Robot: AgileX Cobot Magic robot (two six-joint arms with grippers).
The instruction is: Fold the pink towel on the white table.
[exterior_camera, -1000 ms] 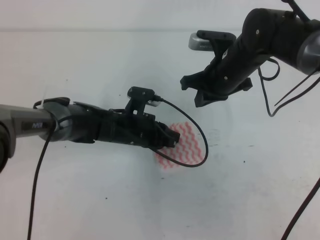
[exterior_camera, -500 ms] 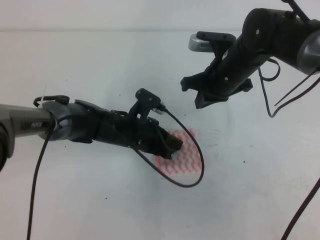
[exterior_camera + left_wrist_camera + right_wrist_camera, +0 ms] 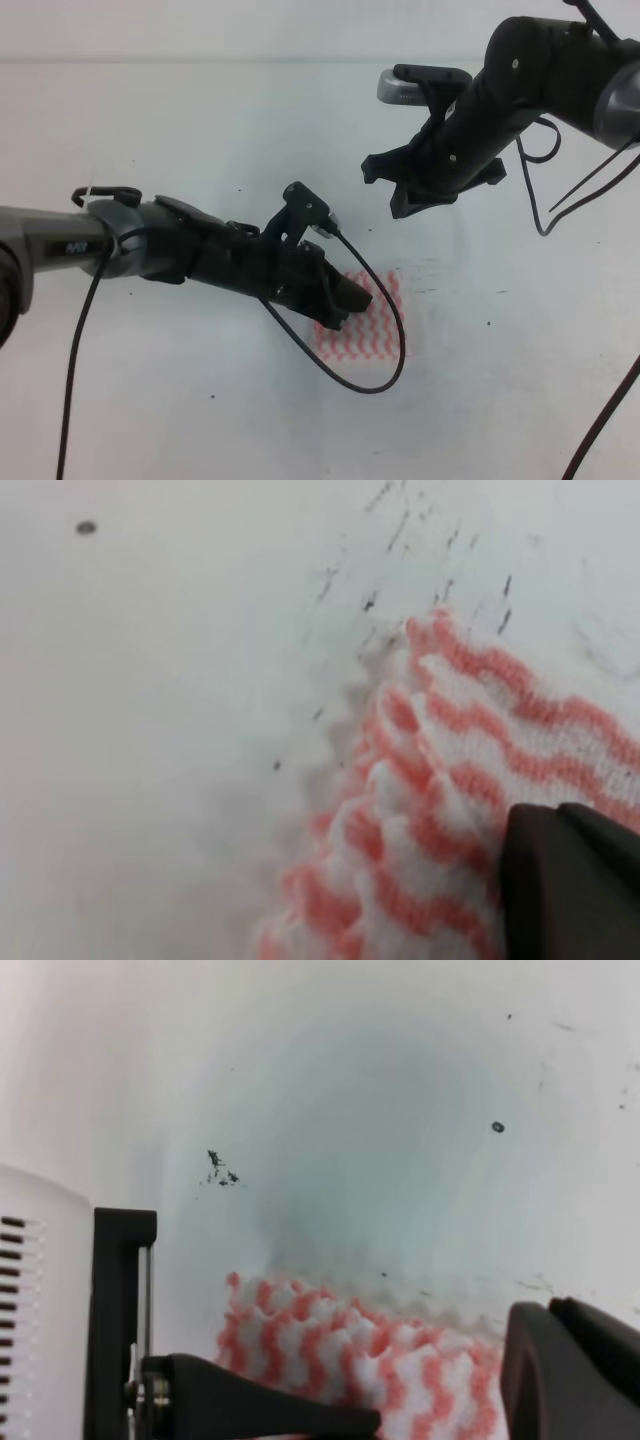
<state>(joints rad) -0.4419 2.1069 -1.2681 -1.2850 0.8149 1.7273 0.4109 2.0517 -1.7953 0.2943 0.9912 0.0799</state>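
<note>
Pink towel [image 3: 368, 322], striped in wavy pink and white, lies flat in a small folded patch on the white bench [image 3: 200, 120], near its middle. The left claw [image 3: 352, 297] rests low over the towel's left part; one dark fingertip [image 3: 570, 880] presses on the cloth, and whether the claw is spread or pinching cannot be told. A black cable [image 3: 380, 340] loops from that arm across the towel. Up and to the right of the towel, the right claw [image 3: 385, 185] hangs above the bench, well apart from the cloth, fingers closed.
</note>
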